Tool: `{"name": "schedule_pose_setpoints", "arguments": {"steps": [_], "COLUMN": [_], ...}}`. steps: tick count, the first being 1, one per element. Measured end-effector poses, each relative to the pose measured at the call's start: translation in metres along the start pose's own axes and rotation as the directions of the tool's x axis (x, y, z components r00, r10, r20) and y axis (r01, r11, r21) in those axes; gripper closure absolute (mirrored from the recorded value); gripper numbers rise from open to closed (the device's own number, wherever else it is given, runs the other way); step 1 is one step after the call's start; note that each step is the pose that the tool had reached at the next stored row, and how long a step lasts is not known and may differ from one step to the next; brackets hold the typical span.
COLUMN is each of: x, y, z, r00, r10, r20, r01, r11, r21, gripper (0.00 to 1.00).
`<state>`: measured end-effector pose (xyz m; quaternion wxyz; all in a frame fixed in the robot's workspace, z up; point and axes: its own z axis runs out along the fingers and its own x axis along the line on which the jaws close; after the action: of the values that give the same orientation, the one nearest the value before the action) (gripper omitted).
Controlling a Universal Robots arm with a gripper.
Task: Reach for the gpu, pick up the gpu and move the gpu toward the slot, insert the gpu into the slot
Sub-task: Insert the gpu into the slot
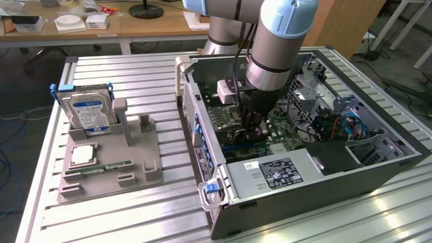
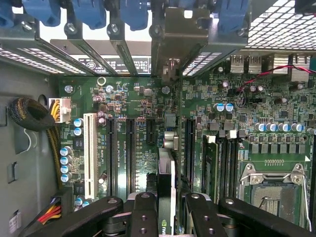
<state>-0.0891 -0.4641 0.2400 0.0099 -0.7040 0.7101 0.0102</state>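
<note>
My end effector (image 1: 255,132) is down inside the open computer case (image 1: 378,167), just over the green motherboard (image 2: 133,163). In the wrist view its black fingers (image 2: 143,212) are pinched on the gpu (image 2: 166,187), one on each flat face. I see the card edge-on: a thin, dark, upright slab with a narrow green strip along its near edge and a silvery metal bracket (image 2: 170,74) at its far end, up against the case's rear wall among the blue expansion clips (image 2: 133,10). The card stands upright over the board, in line with the long black card connectors (image 2: 131,153); its own slot lies under it, and I cannot tell whether it is fully seated. A white connector (image 2: 89,154) sits further off, and the square silver CPU socket (image 2: 272,185) is well apart on the other side.

On the worktop (image 1: 121,223), a grey fixture (image 1: 128,167) holds a blue-labelled hard drive (image 1: 88,112).
</note>
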Motion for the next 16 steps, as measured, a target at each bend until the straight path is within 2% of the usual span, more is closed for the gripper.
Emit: {"name": "schedule_pose_setpoints", "arguments": {"steps": [14,16], "x": [0.0000,-0.0002], "y": [0.0000,0.0017], "z": [0.0000,0.0000], "r00": [1.0000,1.0000], "r10": [0.000,0.000], "r20": [0.0001,0.0003], "r01": [0.000,0.000], "r11": [1.0000,1.0000], "r21": [0.0000,0.0017], "gripper": [0.73,0.73]}}
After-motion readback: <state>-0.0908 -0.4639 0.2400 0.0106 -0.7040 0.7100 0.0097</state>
